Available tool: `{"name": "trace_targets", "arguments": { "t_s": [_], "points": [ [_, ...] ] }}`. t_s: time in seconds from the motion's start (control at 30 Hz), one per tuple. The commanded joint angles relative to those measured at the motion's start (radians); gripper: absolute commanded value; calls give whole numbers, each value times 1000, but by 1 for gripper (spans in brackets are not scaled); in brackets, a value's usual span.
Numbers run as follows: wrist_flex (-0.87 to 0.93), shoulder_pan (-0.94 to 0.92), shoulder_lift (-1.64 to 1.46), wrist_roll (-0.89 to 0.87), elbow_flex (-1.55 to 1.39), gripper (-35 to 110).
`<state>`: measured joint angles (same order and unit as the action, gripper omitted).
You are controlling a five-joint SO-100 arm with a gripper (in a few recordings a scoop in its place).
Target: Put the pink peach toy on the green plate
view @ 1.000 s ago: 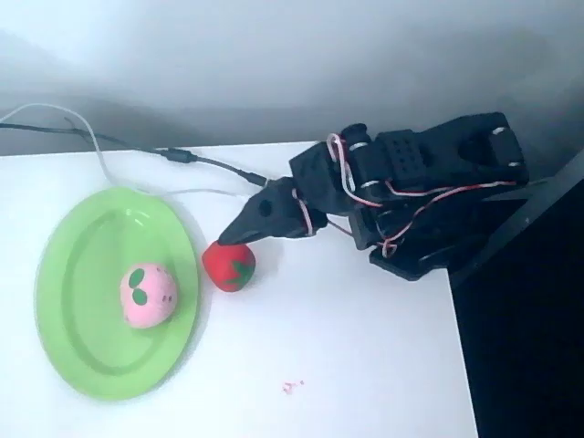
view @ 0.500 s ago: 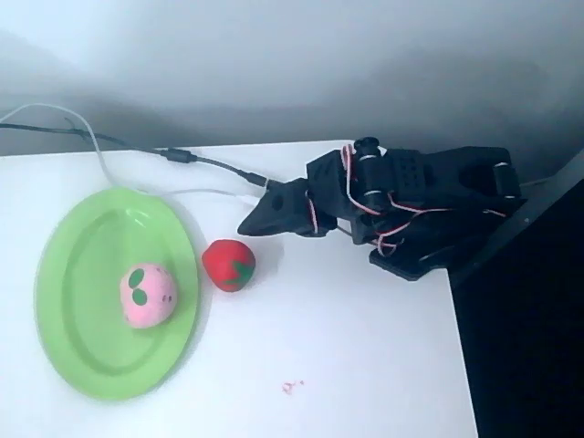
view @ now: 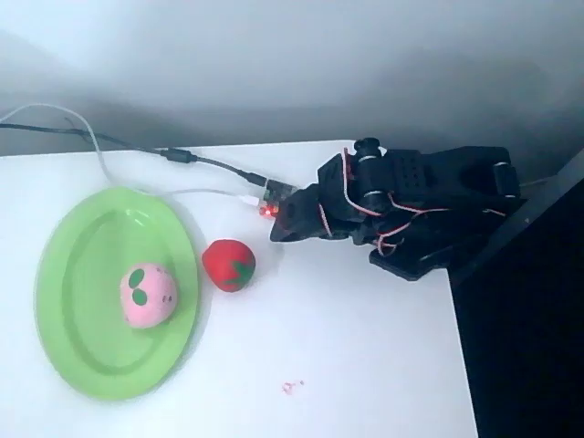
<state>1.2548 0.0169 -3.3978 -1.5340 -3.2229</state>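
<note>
In the overhead view the pink peach toy, a soft pink ball with two dark green leaf marks, lies inside the green plate at the left of the white table. The black gripper is folded back against the arm at the table's right side, well apart from the plate and the peach. Its fingers come together in a dark point with nothing seen between them.
A red strawberry-like toy with a green mark sits on the table just right of the plate. Cables run along the back edge to a small board with a red light. The table's right edge drops to a dark area.
The gripper has drawn back to the right, away from the red toy, folding toward the arm's base. The small board with the red light is now uncovered. Peach and plate have not moved.
</note>
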Motion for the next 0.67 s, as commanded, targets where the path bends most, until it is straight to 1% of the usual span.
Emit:
{"name": "trace_targets", "arguments": {
  "t_s": [0.0,0.17,0.33,0.63],
  "points": [
    [37,-2,-18,9,-54,0],
    [37,-2,-20,9,-54,1],
    [37,-2,-20,8,-54,8],
    [37,-6,-20,8,-54,9]
  ]
}}
